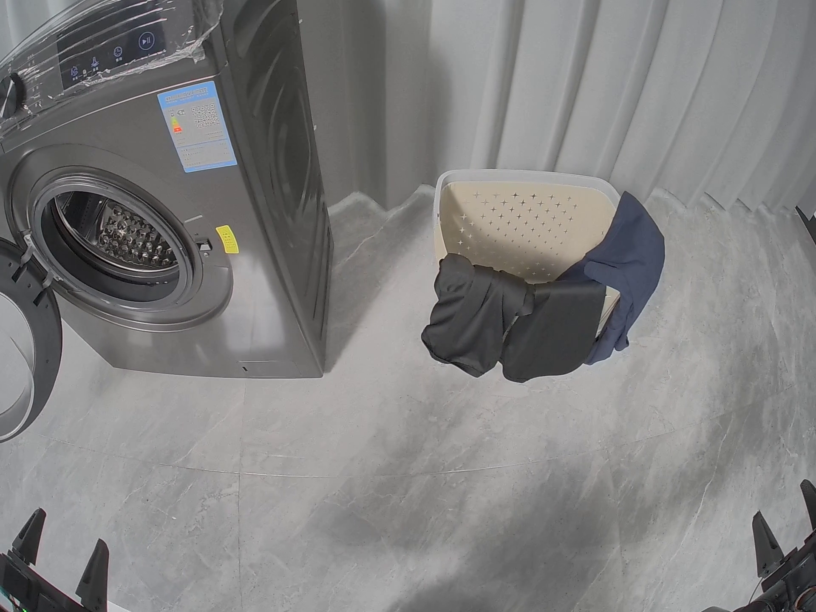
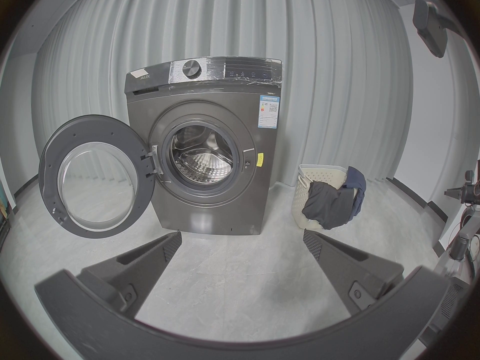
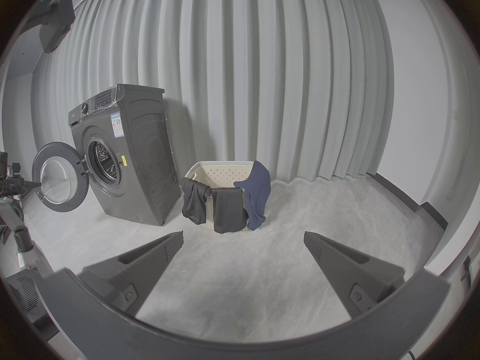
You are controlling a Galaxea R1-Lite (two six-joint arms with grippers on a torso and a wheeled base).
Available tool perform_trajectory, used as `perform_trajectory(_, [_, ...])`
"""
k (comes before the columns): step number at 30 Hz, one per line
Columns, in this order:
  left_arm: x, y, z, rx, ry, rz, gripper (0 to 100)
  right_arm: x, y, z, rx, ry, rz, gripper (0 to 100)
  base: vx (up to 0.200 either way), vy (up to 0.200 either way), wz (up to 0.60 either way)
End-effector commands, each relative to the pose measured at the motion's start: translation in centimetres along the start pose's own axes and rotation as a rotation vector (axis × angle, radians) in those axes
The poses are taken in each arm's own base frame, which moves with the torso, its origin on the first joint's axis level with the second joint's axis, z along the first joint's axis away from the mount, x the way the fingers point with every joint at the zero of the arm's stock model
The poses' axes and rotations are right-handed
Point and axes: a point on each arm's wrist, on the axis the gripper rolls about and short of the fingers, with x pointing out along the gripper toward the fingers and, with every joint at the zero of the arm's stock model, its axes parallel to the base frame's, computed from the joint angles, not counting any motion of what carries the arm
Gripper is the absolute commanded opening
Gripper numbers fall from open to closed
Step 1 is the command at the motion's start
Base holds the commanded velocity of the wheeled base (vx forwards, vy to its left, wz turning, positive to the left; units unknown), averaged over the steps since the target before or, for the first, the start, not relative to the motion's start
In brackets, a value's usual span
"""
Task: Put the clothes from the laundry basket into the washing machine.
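Well, from my station I see the washing machine (image 1: 246,308) standing on the grey stone-pattern floor (image 1: 408,486), on the robot's left side, with the white pleated curtain (image 1: 595,70) behind it. Its round door (image 2: 97,176) is swung fully open to the side, and the steel drum (image 1: 127,235) is visible through the opening; I can see no clothing inside the part of the drum that shows. A blue label (image 1: 197,127) and a small yellow sticker (image 1: 227,239) are on the front panel, and clear plastic film covers the control panel (image 1: 110,44). The laundry basket (image 1: 527,223), cream coloured with small star-shaped holes, stands on the floor to the right of the machine, close to the curtain and apart from the machine. The clothes are at the basket: a black garment (image 1: 472,316) hangs over its near rim, a second dark garment (image 1: 552,325) hangs just beside it and touches it, and a navy blue garment (image 1: 633,257) is draped over the right-hand rim. The left gripper (image 2: 240,236) is low at the near left, with its fingers spread wide and nothing between them. The right gripper (image 3: 242,236) is low at the near right, also with fingers spread apart and holding nothing. Both grippers are well apart from the basket and from the machine.
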Motion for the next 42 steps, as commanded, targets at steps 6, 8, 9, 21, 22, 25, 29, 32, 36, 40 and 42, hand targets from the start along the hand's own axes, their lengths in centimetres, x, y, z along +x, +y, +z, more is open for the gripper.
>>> perform_trajectory(6, [0.01, 0.02, -0.43, -0.001, 0.001, 0.000, 100, 0.08, 0.00, -0.46, -0.001, 0.012, 0.000, 100, 0.000, -0.067, 0.00])
perform_trajectory(8, [0.00, 0.02, -0.44, -0.001, 0.000, 0.000, 100, 0.08, 0.00, -0.46, -0.001, 0.012, 0.000, 100, 0.000, 0.000, 0.00])
perform_trajectory(9, [0.01, 0.02, -0.43, -0.001, 0.001, 0.000, 100, 0.08, 0.00, -0.46, -0.001, 0.012, 0.000, 100, 0.000, 0.000, 0.00])
perform_trajectory(21, [0.01, 0.02, -0.43, 0.000, 0.001, 0.000, 100, 0.08, 0.00, -0.46, -0.001, 0.012, 0.000, 100, 0.167, 0.000, 0.00])
perform_trajectory(22, [0.00, 0.02, -0.44, 0.000, 0.000, 0.000, 100, 0.08, 0.00, -0.46, -0.001, 0.012, 0.000, 100, 0.200, 0.000, 0.00])
perform_trajectory(25, [0.00, 0.02, -0.44, 0.000, 0.000, 0.000, 100, 0.08, 0.00, -0.46, -0.001, 0.012, 0.000, 100, 0.067, 0.000, 0.00])
perform_trajectory(29, [0.01, 0.02, -0.43, 0.000, 0.001, 0.000, 100, 0.08, 0.00, -0.46, -0.001, 0.012, 0.000, 100, 0.000, 0.000, 0.00])
perform_trajectory(32, [0.01, 0.02, -0.43, 0.000, 0.001, 0.000, 100, 0.08, 0.00, -0.46, -0.001, 0.012, 0.000, 100, 0.000, 0.000, 0.00])
perform_trajectory(36, [0.01, 0.02, -0.43, 0.000, 0.001, 0.000, 100, 0.08, 0.00, -0.46, -0.001, 0.012, 0.000, 100, 0.000, -0.200, 0.00])
perform_trajectory(40, [0.01, 0.02, -0.43, 0.000, 0.001, 0.000, 100, 0.08, 0.00, -0.46, -0.001, 0.012, 0.000, 100, 0.000, -0.200, 0.00])
perform_trajectory(42, [0.01, 0.02, -0.43, 0.000, 0.001, 0.000, 100, 0.08, 0.00, -0.46, -0.001, 0.012, 0.000, 100, 0.000, -0.200, 0.00])
